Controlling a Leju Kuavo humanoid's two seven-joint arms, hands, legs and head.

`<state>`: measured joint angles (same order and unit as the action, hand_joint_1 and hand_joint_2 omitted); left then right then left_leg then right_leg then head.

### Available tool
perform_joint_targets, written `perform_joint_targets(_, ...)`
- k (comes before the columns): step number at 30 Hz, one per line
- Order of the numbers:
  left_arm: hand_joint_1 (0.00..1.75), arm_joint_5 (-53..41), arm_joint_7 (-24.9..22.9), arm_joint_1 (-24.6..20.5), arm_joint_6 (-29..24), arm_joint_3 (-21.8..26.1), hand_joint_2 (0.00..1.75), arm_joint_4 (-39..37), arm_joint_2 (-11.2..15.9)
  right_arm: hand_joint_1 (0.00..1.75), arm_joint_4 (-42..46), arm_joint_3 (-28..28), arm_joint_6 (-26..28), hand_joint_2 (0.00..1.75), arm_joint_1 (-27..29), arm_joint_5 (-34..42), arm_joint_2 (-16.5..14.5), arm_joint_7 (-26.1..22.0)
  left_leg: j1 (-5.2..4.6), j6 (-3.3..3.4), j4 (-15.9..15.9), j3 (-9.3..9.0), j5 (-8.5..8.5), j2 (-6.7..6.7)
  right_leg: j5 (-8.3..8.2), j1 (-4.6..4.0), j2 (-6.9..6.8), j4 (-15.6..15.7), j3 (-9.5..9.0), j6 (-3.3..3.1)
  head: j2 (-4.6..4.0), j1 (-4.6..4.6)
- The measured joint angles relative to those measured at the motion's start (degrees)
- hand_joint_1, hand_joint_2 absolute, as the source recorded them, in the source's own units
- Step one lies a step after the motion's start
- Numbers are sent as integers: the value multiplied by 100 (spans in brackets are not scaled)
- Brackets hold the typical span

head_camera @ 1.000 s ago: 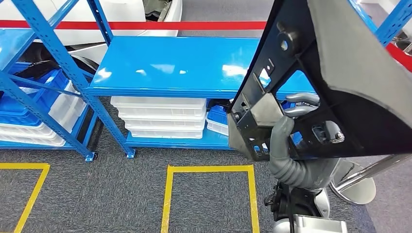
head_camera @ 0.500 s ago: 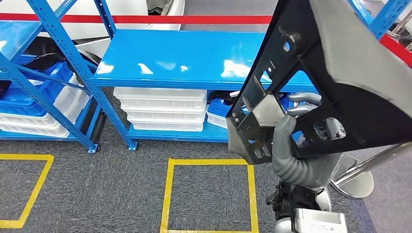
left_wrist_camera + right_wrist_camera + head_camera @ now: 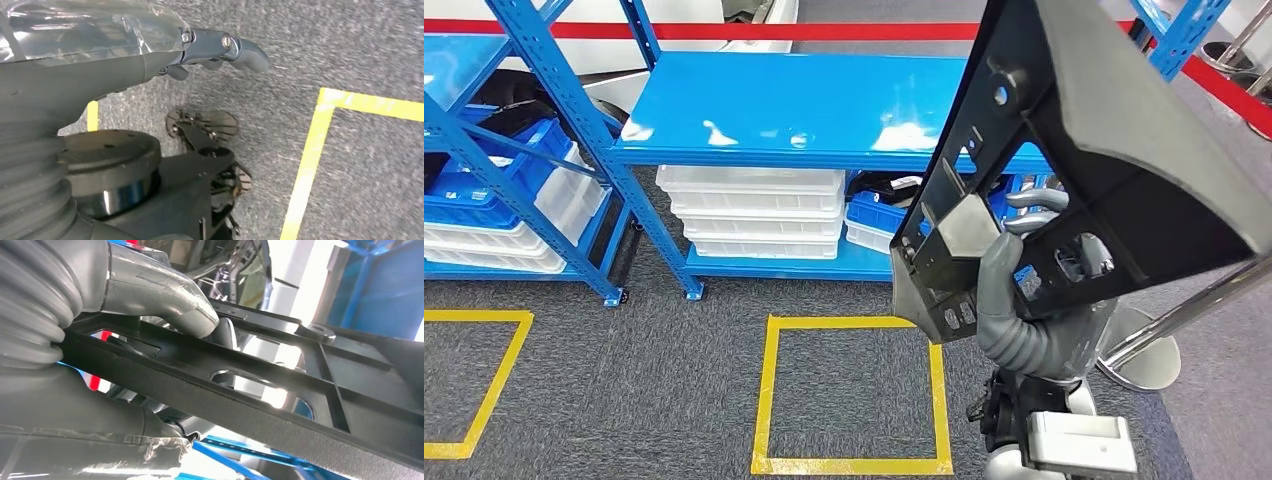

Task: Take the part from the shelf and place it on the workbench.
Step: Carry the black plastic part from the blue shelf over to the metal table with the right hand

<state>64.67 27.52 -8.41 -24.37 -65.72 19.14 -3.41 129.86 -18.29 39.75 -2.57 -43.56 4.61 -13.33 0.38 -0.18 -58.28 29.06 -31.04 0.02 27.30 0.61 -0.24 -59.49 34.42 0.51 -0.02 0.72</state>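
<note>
The right hand [image 3: 1014, 262] is raised on a bent arm, thumb and fingers clamped around the part [image 3: 1114, 150] above it, while the left hand [image 3: 220, 47] hangs downward, fingers open, holding nothing.

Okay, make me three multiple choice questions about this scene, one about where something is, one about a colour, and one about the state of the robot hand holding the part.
1. Where do the stacked white trays sit?
A. on the carpet inside a yellow square
B. under the blue shelf board
C. on top of the shelf board

2. What colour is the floor tape marking the squares?
A. yellow
B. green
C. white

3. What is the right robot hand doing?
A. hanging with nothing in it
B. pressing on the shelf
C. gripping the black part

Answers: 1 B, they lie stacked below the board. 2 A, yellow outlines on grey carpet. 3 C, its fingers wrap the part's frame.
</note>
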Motion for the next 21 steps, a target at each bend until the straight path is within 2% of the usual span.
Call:
perform_joint_targets(1, 0, 2, -3, 3, 0, 0, 175, -2, 0, 175, 1, 7, 1, 175, 21, 40, 0, -49, 8, 45, 18, 21, 32, 10, 46, 6, 5, -40, 22, 29, 0, -2)
perform_joint_targets(2, 0, 3, -5, 2, 0, 0, 175, -3, 0, 175, 1, 16, 2, 175, 39, 88, 0, -93, 17, 98, 34, 50, 72, 21, 170, 13, 10, -166, 74, 55, 0, -12)
perform_joint_targets(4, 0, 4, -7, 2, 0, 0, 175, -3, 0, 175, 2, 47, 3, 175, 72, 171, -1, -164, 18, 176, 47, 137, 152, 42, 602, 25, 16, -734, 283, 101, 0, -49)
perform_joint_targets(5, 0, 4, -7, 4, 0, 0, 175, -3, 0, 175, 2, 65, 3, 175, 88, 192, -2, -191, 11, 191, 41, 188, 184, 48, 818, 26, 16, -1103, 409, 119, 0, -65)
perform_joint_targets(6, 0, 3, -8, 7, 0, 0, 175, -3, 0, 175, 2, 83, 3, 175, 108, 204, -3, -217, 4, 196, 32, 241, 216, 52, 956, 27, 16, -1400, 489, 131, 0, -73)
perform_joint_targets(7, 0, -1, -8, 9, 0, -1, 175, -3, 0, 175, 2, 98, 3, 175, 129, 209, -4, -239, -1, 196, 21, 291, 246, 55, 990, 27, 16, -1530, 485, 135, 0, -75)
perform_joint_targets(8, 0, -7, -9, 9, 0, -1, 175, -3, 0, 175, 2, 113, 3, 175, 145, 208, -4, -258, -4, 190, 9, 333, 270, 56, 934, 26, 16, -1474, 391, 132, 0, -76)
perform_joint_targets(9, 0, -15, -10, 7, 0, -1, 175, -3, -1, 175, 2, 131, 3, 175, 155, 203, -6, -274, -5, 181, -6, 367, 290, 55, 780, 26, 16, -1165, 167, 118, 0, -78)
perform_joint_targets(10, 0, -24, -13, 6, 0, -1, 175, -3, -1, 175, 2, 149, 3, 175, 157, 198, -9, -288, -5, 167, -21, 391, 306, 54, 626, 24, 16, -723, -104, 97, 0, -82)
perform_joint_targets(12, 0, -35, -19, -2, 0, 0, 175, -3, -2, 175, 5, 185, 3, 175, 161, 184, -20, -303, -16, 119, -54, 437, 340, 53, 440, 5, 21, -5, -511, 53, 0, -90)
perform_joint_targets(13, 0, -37, -21, -7, 0, 0, 175, -3, -2, 175, 7, 198, 3, 175, 167, 178, -24, -307, -21, 85, -66, 459, 363, 53, 425, -10, 26, 132, -562, 31, 0, -91)
perform_joint_targets(15, 0, -38, -23, -15, 0, 0, 175, -3, -2, 175, 10, 222, 3, 175, 185, 161, -34, -311, -29, 11, -74, 497, 417, 53, 378, -29, 34, 155, -519, -20, 0, -88)
perform_joint_targets(17, 0, -39, -24, -17, 0, -1, 175, -3, -2, 175, 12, 240, 3, 175, 195, 123, -45, -314, -22, -56, -175, 541, 325, 39, 300, -5, 17, 178, -474, -88, 0, -77)
perform_joint_targets(18, 0, -39, -24, -17, 0, -1, 175, -3, -2, 175, 15, 246, 3, 175, 196, 96, -52, -314, -18, -91, -366, 617, 163, 33, 254, 10, 5, 191, -437, -126, 0, -62)
perform_joint_targets(19, 0, -40, -24, -18, 0, -1, 175, -3, -1, 175, 17, 250, 3, 175, 197, 68, -60, -315, -6, -120, -670, 726, -68, 27, 217, 14, -6, 190, -390, -153, 0, -47)
perform_joint_targets(21, 0, -42, -24, -16, -1, -2, 175, -3, -1, 175, 21, 261, 3, 175, 211, 28, -78, -317, 6, -163, -1395, 968, -494, 28, 158, 8, -11, 162, -276, -181, 0, -23)
